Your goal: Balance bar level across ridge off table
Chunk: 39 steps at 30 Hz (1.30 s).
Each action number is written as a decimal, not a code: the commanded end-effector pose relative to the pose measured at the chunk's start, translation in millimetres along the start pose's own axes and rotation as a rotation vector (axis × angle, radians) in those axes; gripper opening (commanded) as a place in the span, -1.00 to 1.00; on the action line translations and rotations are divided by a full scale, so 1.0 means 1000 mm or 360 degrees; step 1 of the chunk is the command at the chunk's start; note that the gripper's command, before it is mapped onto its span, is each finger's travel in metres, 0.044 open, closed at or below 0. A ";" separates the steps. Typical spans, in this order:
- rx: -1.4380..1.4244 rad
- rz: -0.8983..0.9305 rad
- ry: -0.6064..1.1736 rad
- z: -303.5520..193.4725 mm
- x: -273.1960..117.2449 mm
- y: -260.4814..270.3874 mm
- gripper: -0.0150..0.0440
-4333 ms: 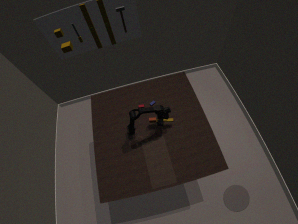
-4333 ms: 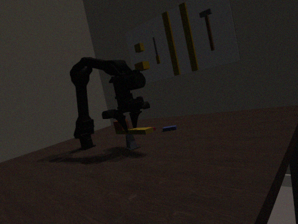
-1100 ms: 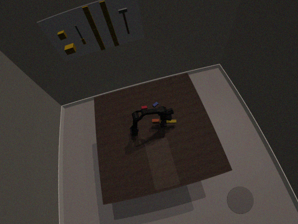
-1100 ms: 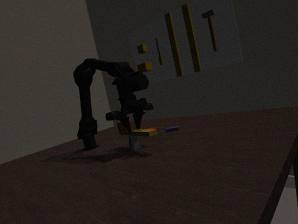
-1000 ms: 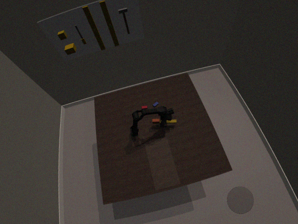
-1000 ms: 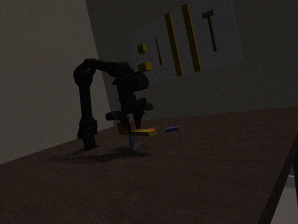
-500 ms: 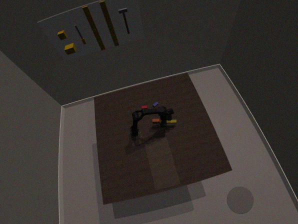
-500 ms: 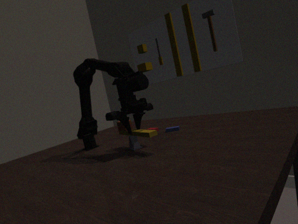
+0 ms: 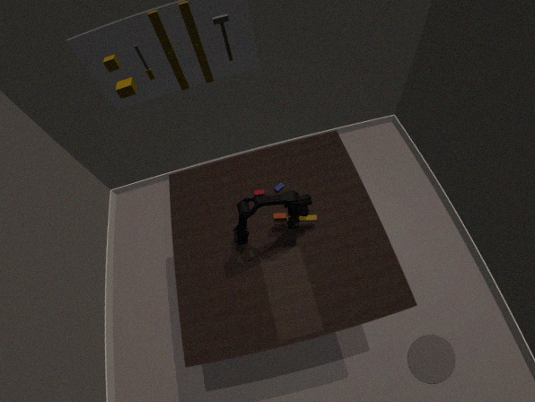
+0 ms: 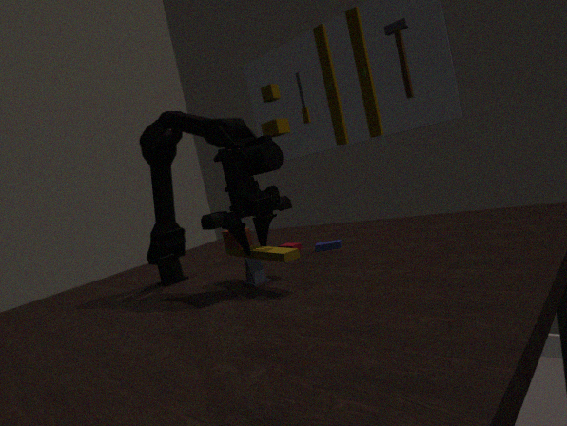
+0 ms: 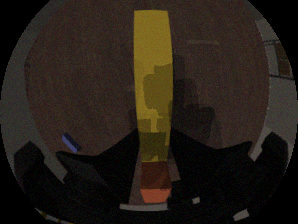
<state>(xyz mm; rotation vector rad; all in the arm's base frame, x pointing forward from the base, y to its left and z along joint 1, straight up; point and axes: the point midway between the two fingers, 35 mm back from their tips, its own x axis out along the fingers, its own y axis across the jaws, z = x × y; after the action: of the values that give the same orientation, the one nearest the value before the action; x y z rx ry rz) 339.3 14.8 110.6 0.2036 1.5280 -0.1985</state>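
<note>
Dark-brown wood bench (image 9: pixel 359 269) (image 10: pixel 333 342), near edge in the foreground of the ext. view. Yellow bar (image 9: pixel 308 218) (image 10: pixel 276 253) (image 11: pixel 152 50) is off the benchtop, nearer the far edge than the near one, its free end toward the R edge. It looks approx. level; small grey-blue ridge (image 10: pixel 256 273) is under it, contact unclear. Gripper (image 9: pixel 293 222) (image 10: pixel 256 249) (image 11: pixel 153 131) is clamped on the bar, pointing down, one finger each side. Orange block (image 9: pixel 280 216) (image 10: pixel 230 242) (image 11: pixel 156 181) is at the bar's other end, toward the L edge. Arm base (image 9: pixel 241 237) (image 10: pixel 171 273) stands closer to the L edge. Toward the far edge: red block (image 9: pixel 258 192) (image 10: pixel 291 245), plus blue block (image 9: pixel 279 187) (image 10: pixel 328 245) (image 11: pixel 70 143), apart. Beyond that edge, wall panel (image 9: pixel 242 45) (image 10: pixel 428 71) w/ hammer (image 9: pixel 226 40) (image 10: pixel 403 62), etc.
</note>
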 end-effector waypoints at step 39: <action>0.0000 0.0000 0.0000 0.000 0.000 0.000 0.04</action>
<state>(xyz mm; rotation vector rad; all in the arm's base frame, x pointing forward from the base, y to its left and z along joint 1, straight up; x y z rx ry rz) 339.4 14.8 110.9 0.2038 1.5274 -0.1984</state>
